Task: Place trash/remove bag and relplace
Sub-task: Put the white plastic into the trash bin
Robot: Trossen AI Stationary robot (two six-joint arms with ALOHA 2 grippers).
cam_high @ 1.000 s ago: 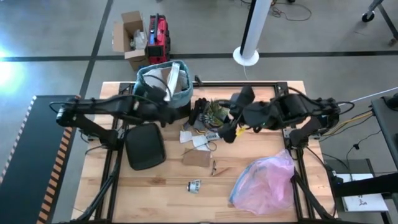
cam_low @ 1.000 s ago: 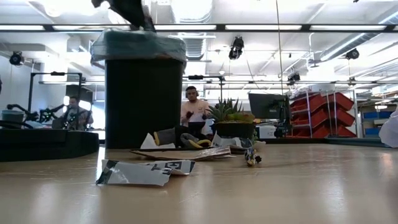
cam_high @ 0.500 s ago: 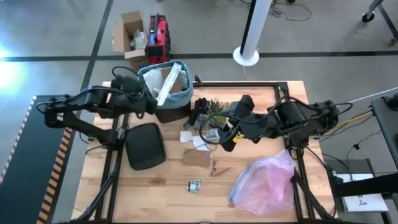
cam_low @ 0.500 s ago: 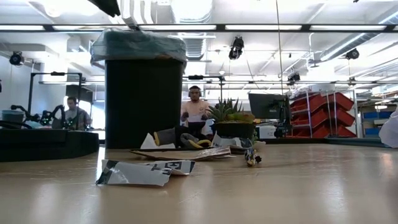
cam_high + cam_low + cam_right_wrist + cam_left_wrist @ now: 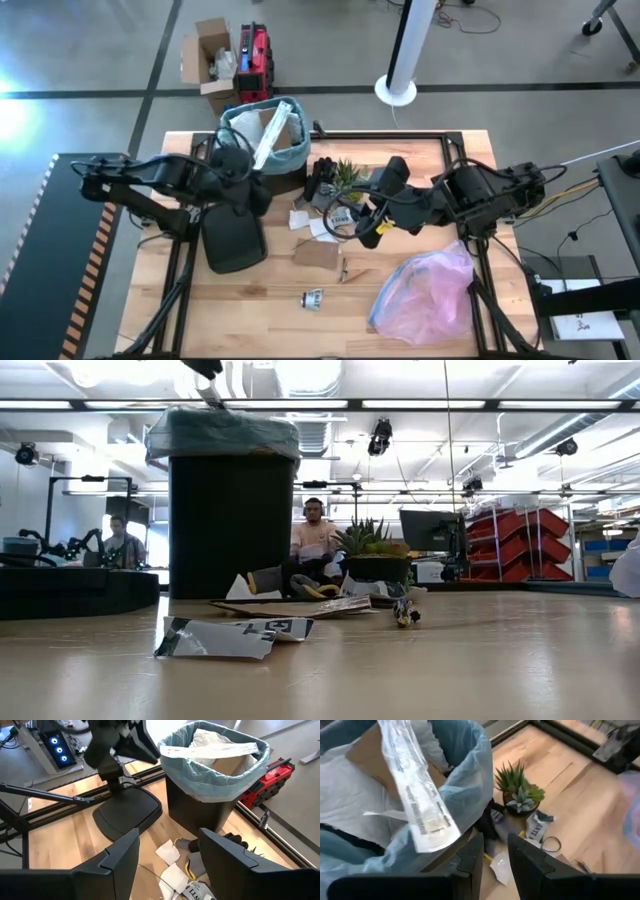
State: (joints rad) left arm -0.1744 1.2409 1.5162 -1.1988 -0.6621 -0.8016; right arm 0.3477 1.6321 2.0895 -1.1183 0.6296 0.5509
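Note:
The black bin (image 5: 285, 175) stands at the table's far left, lined with the light blue bag (image 5: 240, 120), whose rim folds over the bin's edge (image 5: 200, 790). Trash fills it: white paper, brown cardboard and a long white strip (image 5: 415, 800) sticking out. More trash lies on the table: white sheets (image 5: 315, 222), a brown piece (image 5: 317, 254) and a small scrap (image 5: 313, 297). My left gripper (image 5: 260, 190) hovers by the bin's near side, slightly open and empty (image 5: 495, 845). My right gripper (image 5: 363, 228) hangs open and empty above the white sheets (image 5: 167, 840).
The bin's black lid (image 5: 232, 235) lies flat on the table, near the bin. A small green potted plant (image 5: 345, 178) and dark items (image 5: 322, 182) stand right of the bin. A pinkish bag (image 5: 425, 290) lies at the near right. People sit beyond the table (image 5: 315, 540).
My left gripper drew back from the bin toward the table's left edge, then swung back toward the bin's near side. The white strip stays in the bin. My right gripper drifted a little toward the near edge, still open.

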